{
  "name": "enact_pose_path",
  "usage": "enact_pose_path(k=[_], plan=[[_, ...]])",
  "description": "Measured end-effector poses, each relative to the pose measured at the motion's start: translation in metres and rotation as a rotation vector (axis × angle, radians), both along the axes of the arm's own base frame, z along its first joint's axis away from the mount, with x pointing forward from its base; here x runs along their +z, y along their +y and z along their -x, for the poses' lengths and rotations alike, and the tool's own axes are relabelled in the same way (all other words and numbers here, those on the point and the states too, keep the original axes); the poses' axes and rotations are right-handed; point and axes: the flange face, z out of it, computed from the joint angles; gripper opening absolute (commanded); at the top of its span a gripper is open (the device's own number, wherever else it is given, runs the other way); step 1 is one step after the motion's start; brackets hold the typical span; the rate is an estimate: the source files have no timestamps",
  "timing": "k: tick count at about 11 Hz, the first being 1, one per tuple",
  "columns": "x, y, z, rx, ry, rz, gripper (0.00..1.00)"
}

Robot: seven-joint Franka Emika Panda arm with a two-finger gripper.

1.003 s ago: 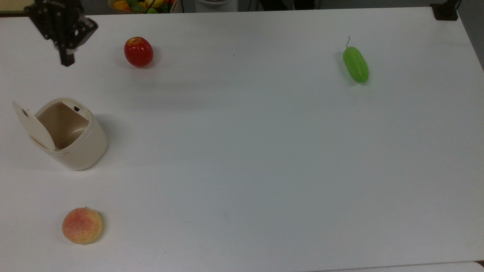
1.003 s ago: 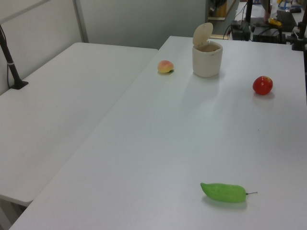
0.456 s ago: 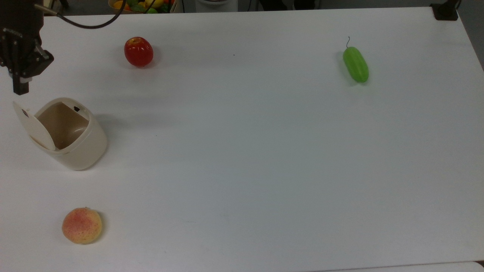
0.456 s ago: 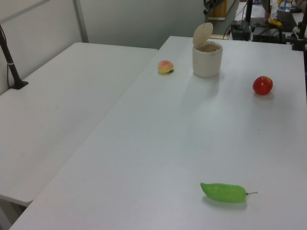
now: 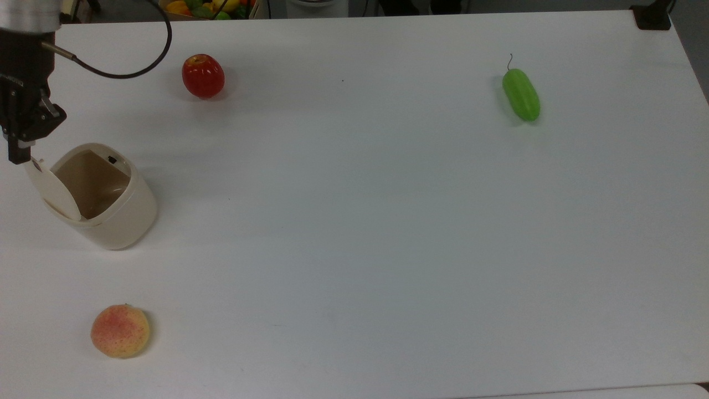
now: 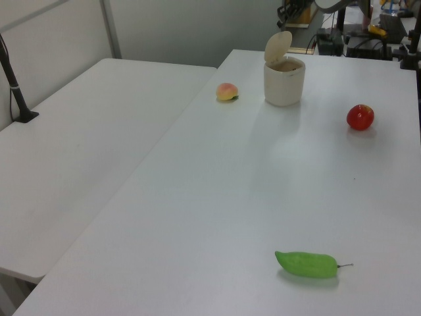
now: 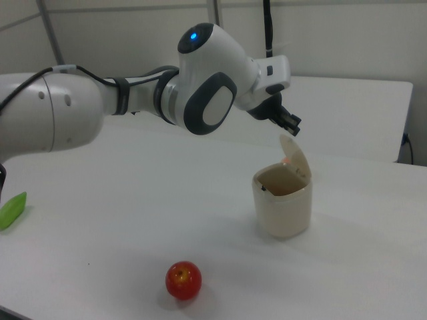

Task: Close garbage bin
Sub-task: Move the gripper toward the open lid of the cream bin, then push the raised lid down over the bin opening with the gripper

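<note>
The cream-beige garbage bin stands at the top view's left with its hinged lid raised and the inside showing. My gripper is shut and holds nothing. Its tip is at the upper edge of the raised lid, on the outer side; I cannot tell whether they touch. In the right view the gripper hangs just over the top of the lid, above the bin. In the left view the bin sits at the far end of the table with its lid upright.
A red apple lies beyond the bin in the top view, a peach lies nearer the front edge, and a green cucumber lies far right. The arm's black cable loops over the table's back left. A second table adjoins in the left view.
The gripper has moved from beside the apple to the top view's left and down towards the bin, ending at the lid's top edge. The lid is still raised.
</note>
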Motion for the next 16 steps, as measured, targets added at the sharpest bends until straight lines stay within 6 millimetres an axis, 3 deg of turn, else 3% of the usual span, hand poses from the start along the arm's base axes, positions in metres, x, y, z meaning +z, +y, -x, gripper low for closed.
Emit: enact_pose_path(k=[7,16], plan=[[-0.018,-0.001,-0.004,0.001,0.033,-0.005,0.00],[-0.048,0.012,0.010,0.005,0.319,-0.071,0.00]])
